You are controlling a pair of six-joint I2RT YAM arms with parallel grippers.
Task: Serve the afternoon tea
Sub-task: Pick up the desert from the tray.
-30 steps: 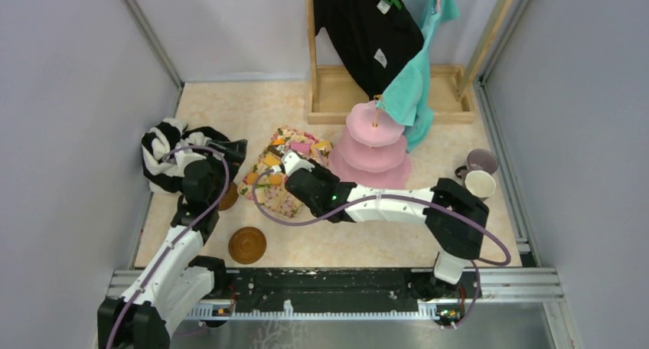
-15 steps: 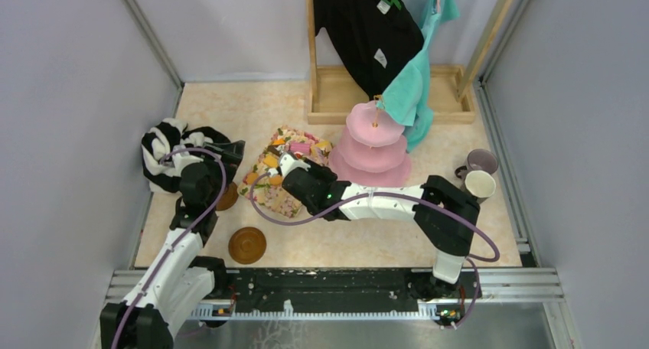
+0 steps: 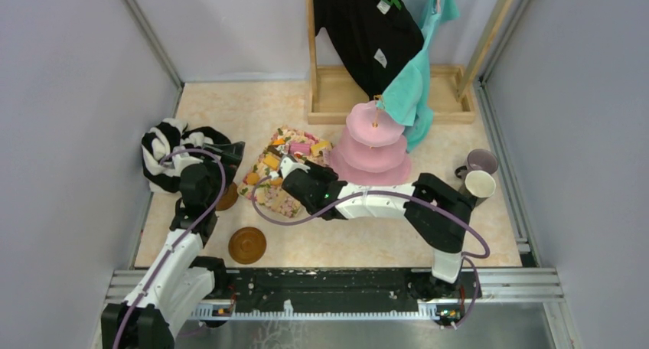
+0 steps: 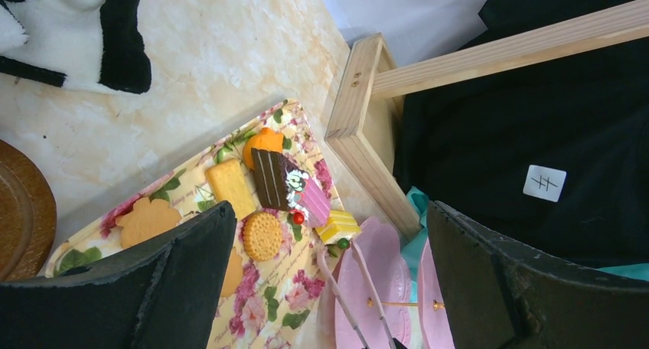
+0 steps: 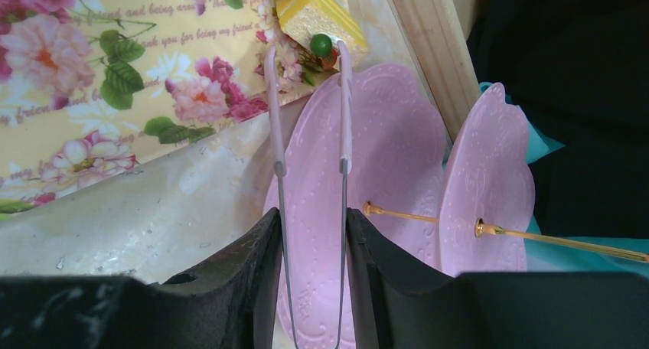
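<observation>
The right tool point(image 5: 310, 238) is clamped on a pair of pink tongs point(image 5: 276, 135). The tips of the tongs sit either side of a small yellow cake point(image 5: 317, 8) topped with a green bead. I can't tell whether they are actually pinching it.

That is where I'd expect trouble. The cake is small and sits right at the tips, so a lift could let it roll out. The tongs could also twist between the fingers if the squeeze is uneven. They lie across the lowest tier of the cake stand point(image 5: 390, 150), so a careless swing might catch a rim and rock it. From above, a teal garment point(image 3: 409, 96) hangs against the top tier and could snag.

The left tool point(image 4: 333, 269) hangs with its jaws wide apart, holding nothing.

The stand looks bare on all three pink tiers. The other pastries lie on the floral cloth point(image 4: 275, 295): an orange one point(image 4: 264, 140), a chocolate slice point(image 4: 269, 179) and a round biscuit point(image 4: 262, 236). The cream mug point(image 3: 480, 184) and lilac mug point(image 3: 482, 161) stand together at the right of the bench point(image 3: 252, 108). One saucer point(image 3: 247, 244) lies well apart from them at the left.
</observation>
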